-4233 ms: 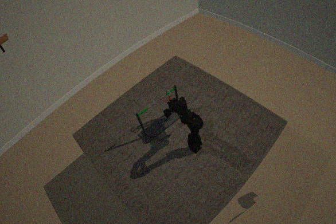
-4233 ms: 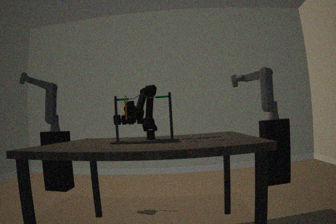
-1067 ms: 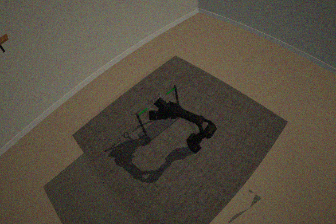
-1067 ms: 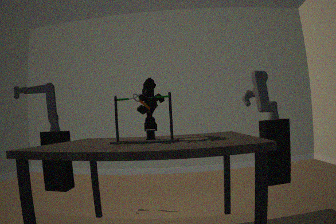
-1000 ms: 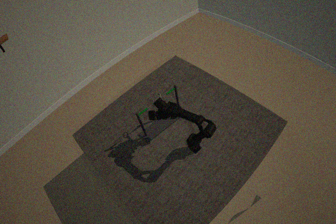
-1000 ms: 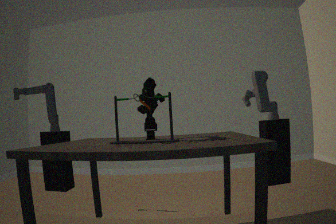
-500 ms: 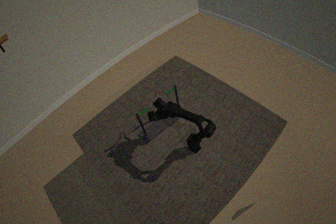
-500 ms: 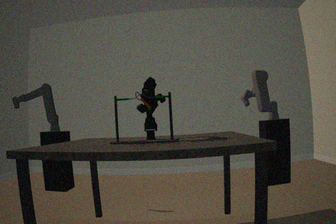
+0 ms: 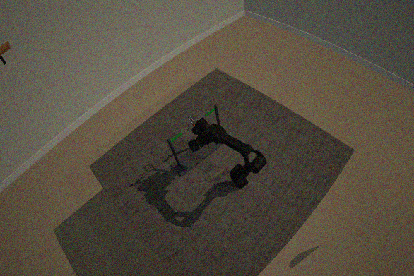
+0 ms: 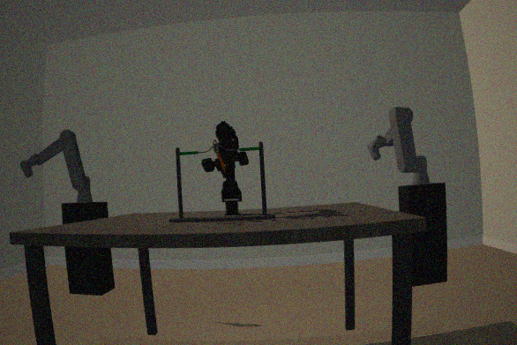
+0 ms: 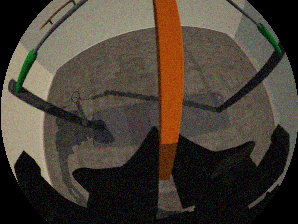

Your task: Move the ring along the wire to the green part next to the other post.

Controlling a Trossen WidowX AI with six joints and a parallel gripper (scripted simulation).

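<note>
My gripper (image 9: 196, 128) (image 10: 224, 169) (image 11: 158, 129) is shut on the orange handle (image 10: 221, 162) (image 11: 171, 75). The thin ring (image 9: 191, 120) (image 10: 217, 152) is at the handle's upper end, over the grey middle of the wire (image 10: 205, 151), between the green parts. The gap between ring and wire is too small to tell; the ring is outside the wrist view. One green part (image 9: 210, 112) (image 10: 189, 153) (image 11: 270, 38) joins a post (image 9: 217, 117) (image 10: 179, 186) (image 11: 252, 82). The other green part (image 9: 176, 138) (image 10: 250, 148) (image 11: 27, 71) joins the other post (image 9: 174, 154) (image 10: 263, 182) (image 11: 55, 112).
Both posts stand on a dark base (image 10: 176, 220) on the table (image 10: 88, 239). The arm reaches in from the side opposite the exterior view. Two grey arms (image 10: 80, 168) (image 10: 403, 146) stand on dark pedestals behind the table, well away from the wire.
</note>
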